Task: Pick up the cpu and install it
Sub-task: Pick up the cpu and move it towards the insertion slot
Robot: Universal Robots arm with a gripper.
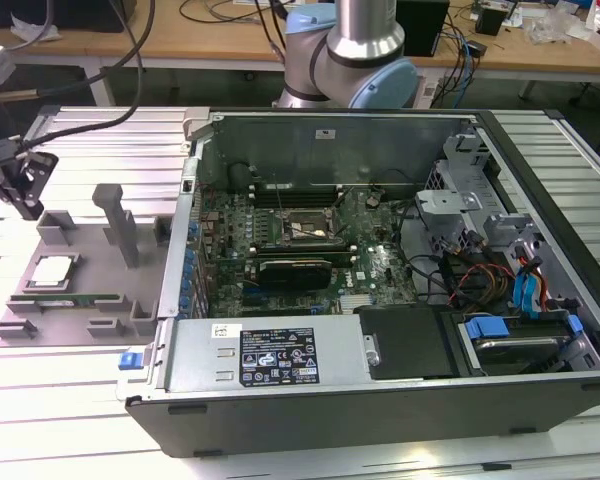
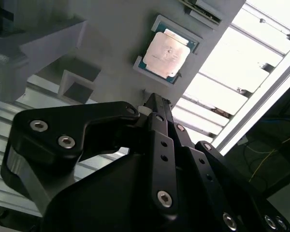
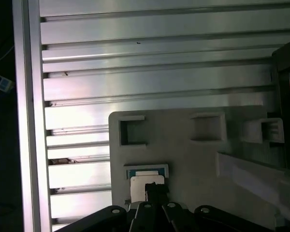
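The cpu [image 1: 53, 270], a small square chip with a shiny metal top, lies flat in a pocket of the grey fixture [image 1: 85, 262] at the exterior view's left. My gripper [image 1: 27, 207] hangs above the fixture's far left corner, apart from the chip. In the second wrist view the cpu [image 2: 166, 53] lies beyond my gripper [image 2: 153, 100], whose black fingers meet at the tip, shut on nothing. In the first wrist view the cpu [image 3: 139, 181] is partly covered by my gripper [image 3: 152, 186]. The dark metal-framed socket [image 1: 295, 229] sits on the motherboard inside the open computer case [image 1: 380, 400].
A long green memory stick [image 1: 75, 300] lies in a slot of the fixture in front of the chip. Grey upright posts [image 1: 115, 215] rise from the fixture. The ribbed aluminium table [image 3: 150, 58] spreads around it. Cables and drive bays [image 1: 500, 290] fill the case's right side.
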